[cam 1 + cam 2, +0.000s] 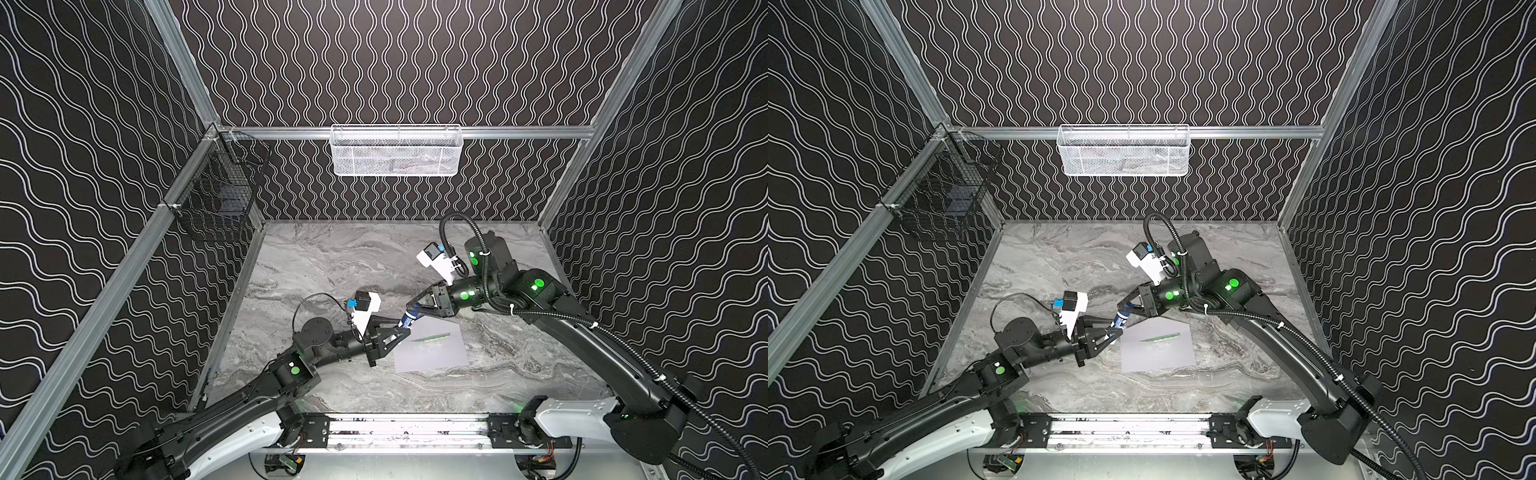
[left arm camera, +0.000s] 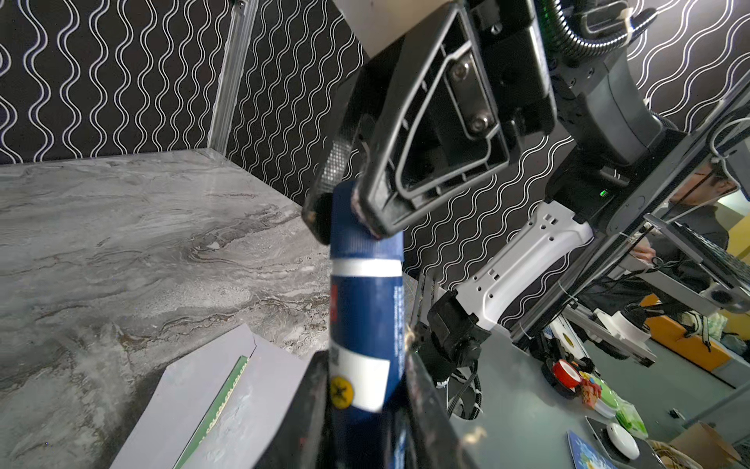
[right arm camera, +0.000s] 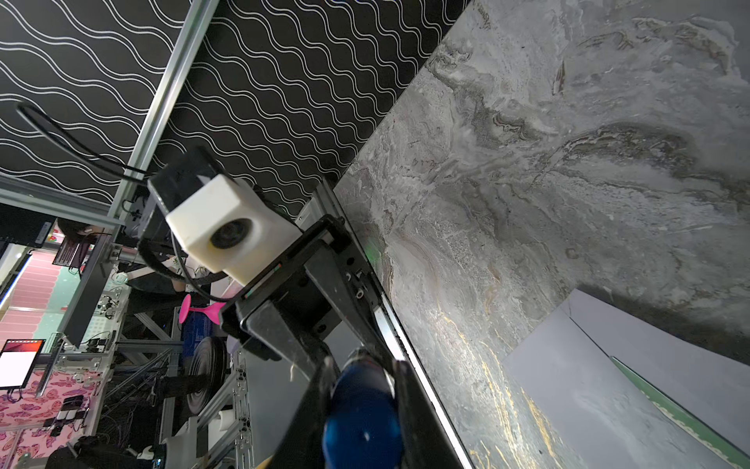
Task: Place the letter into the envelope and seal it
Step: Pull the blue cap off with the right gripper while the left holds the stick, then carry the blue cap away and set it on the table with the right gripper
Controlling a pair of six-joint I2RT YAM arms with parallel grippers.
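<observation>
Glue stick (image 1: 406, 320) spans 2 grips: left gripper (image 1: 402, 331) clamps its body, right gripper (image 1: 412, 309) its cap; a skewed pull could slip either, dropping it on the envelope (image 1: 432, 355) near the table (image 1: 332, 257) front edge, the letter (image 1: 432, 337) peeking out.

The left arm (image 1: 232, 409) and the right arm (image 1: 602, 357) are mostly black. Each has a white shell (image 1: 573, 415) near its bottom end. Round green lights (image 1: 538, 284) glow on the joints. A white box (image 1: 368, 316) with a camera eye sits on each wrist, with a bit of blue beside it. A ribbed black hose (image 1: 441, 230) runs along the right arm, held on by white ties (image 1: 512, 308). A thin black cable (image 1: 318, 294) curls by the left wrist. The jaws are black frames shaped like triangles, with silver screws (image 2: 480, 120).
</observation>
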